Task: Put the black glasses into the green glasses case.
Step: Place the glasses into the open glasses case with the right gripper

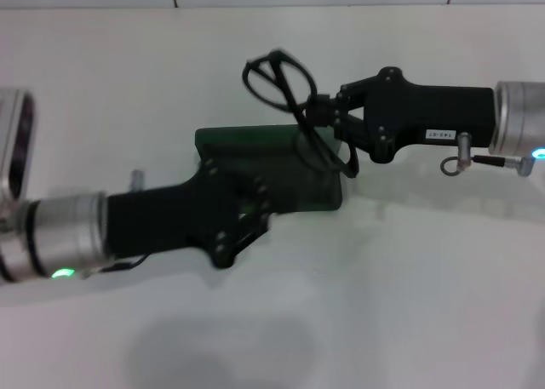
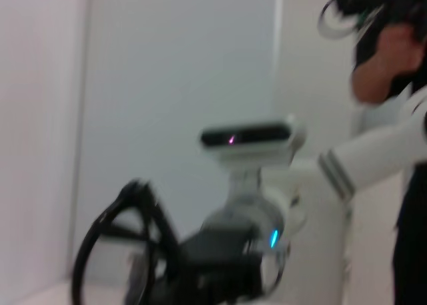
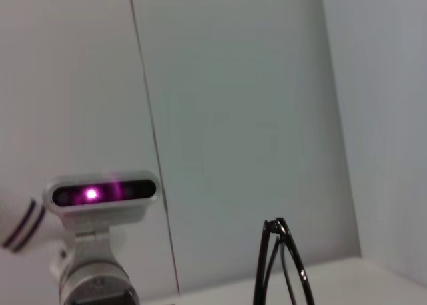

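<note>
The green glasses case [image 1: 255, 146] lies on the white table [image 1: 383, 304], near its middle. My right gripper [image 1: 318, 113] reaches in from the right and is shut on the black glasses [image 1: 279, 76], holding them in the air over the case's far right part. One lens loop sticks up and back, and the rest hangs down toward the case. The black glasses [image 2: 107, 241] also show in the left wrist view and the black glasses [image 3: 280, 265] in the right wrist view. My left gripper [image 1: 252, 205] lies over the case's near edge and hides only the left part of that edge.
A person [image 2: 390, 71] stands beyond the table in the left wrist view. A white wall rises behind the table.
</note>
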`<state>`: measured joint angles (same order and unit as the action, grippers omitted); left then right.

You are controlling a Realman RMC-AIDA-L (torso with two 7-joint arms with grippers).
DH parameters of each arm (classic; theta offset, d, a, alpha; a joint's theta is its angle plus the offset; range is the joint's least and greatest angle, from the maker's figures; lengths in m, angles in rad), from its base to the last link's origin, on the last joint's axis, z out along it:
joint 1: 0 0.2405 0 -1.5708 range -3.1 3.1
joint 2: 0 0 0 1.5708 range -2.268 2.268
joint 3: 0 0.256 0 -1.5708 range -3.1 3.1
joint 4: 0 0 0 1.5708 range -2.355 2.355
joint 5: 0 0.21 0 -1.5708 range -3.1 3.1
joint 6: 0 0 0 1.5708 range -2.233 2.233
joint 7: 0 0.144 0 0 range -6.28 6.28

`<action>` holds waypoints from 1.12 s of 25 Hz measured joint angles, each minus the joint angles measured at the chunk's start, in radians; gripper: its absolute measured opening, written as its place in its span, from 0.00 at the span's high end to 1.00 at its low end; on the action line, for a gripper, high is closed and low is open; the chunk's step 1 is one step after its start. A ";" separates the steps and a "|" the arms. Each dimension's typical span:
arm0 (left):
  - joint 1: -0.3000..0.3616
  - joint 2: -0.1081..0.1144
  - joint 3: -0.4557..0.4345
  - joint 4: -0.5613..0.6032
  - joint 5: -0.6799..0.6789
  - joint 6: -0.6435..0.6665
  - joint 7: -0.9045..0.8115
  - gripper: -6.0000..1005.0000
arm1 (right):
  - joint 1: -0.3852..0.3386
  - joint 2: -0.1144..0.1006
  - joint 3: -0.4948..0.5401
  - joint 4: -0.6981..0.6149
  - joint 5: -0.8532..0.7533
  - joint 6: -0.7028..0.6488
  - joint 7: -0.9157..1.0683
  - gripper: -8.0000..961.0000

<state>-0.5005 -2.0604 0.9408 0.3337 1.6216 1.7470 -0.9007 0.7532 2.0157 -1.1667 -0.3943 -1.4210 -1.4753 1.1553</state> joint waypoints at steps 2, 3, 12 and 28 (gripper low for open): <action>0.031 0.013 0.000 0.013 0.024 -0.020 0.014 1.00 | 0.004 0.000 0.000 -0.062 -0.067 0.022 0.043 0.93; 0.042 0.019 0.001 0.016 0.033 -0.023 0.018 1.00 | 0.008 0.000 0.000 -0.099 -0.107 0.033 0.073 0.93; 0.141 0.051 0.001 0.098 0.104 -0.029 0.016 1.00 | 0.165 0.002 -0.075 -0.319 -0.523 0.085 0.435 0.93; 0.130 0.052 0.002 0.100 0.157 -0.096 0.005 1.00 | 0.251 0.012 -0.430 -0.346 -0.547 0.343 0.588 0.93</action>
<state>-0.3700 -2.0079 0.9426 0.4342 1.7791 1.6511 -0.8959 1.0044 2.0279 -1.5963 -0.7404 -1.9682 -1.1322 1.7431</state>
